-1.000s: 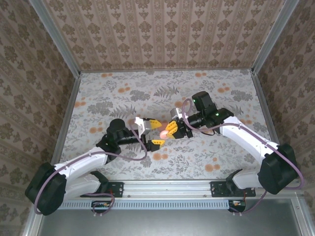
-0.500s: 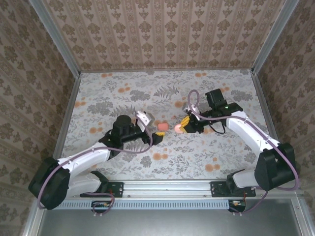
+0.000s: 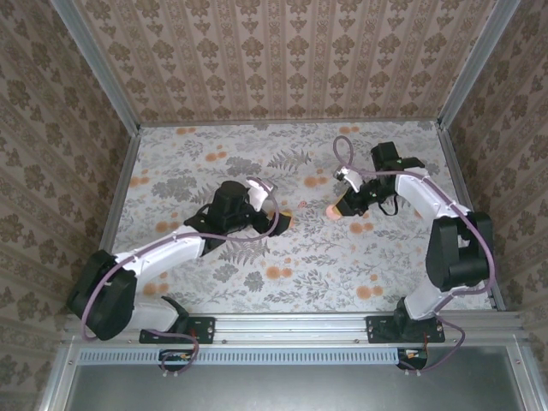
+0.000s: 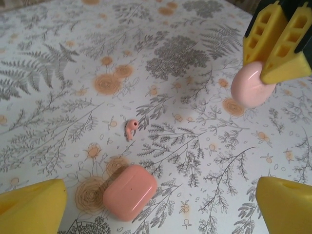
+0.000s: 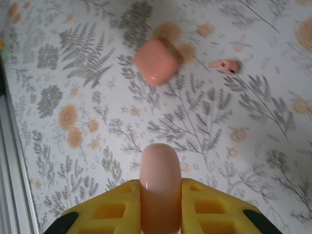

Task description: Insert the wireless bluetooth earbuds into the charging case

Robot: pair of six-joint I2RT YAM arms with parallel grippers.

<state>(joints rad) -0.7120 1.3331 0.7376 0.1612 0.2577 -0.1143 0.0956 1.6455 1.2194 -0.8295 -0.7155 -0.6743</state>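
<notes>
On the left of the bench point(image 3: 184, 167), left gripper point(image 4: 160, 197) is hovering low with its fingers point(image 4: 34, 204) spread wide, grasping nothing. Judging by the pose, it is lining up to straddle the charging case point(image 4: 129, 191). Case is lying flat on the floral print, right between those fingers, looking shut with no seam gap showing. Just beyond it, one earbud point(image 4: 129, 129) is lying loose on the bench, near the case but not touching it.

Over on the right, right gripper point(image 5: 161, 186) is hanging above the bench with its fingers point(image 5: 114, 207) clenched on a pink glossy piece point(image 5: 160, 165). The piece is rounded, pinched across its narrow sides and sticking out past the tips. Cannot tell whether it is a lid, a cover or something else. Probably it is being held up off to the side to leave room around case and bud for the left arm.

The loose bud is not sitting in the case yet, so the task is looking early. Case is likely needing opening or steadying first.
</notes>
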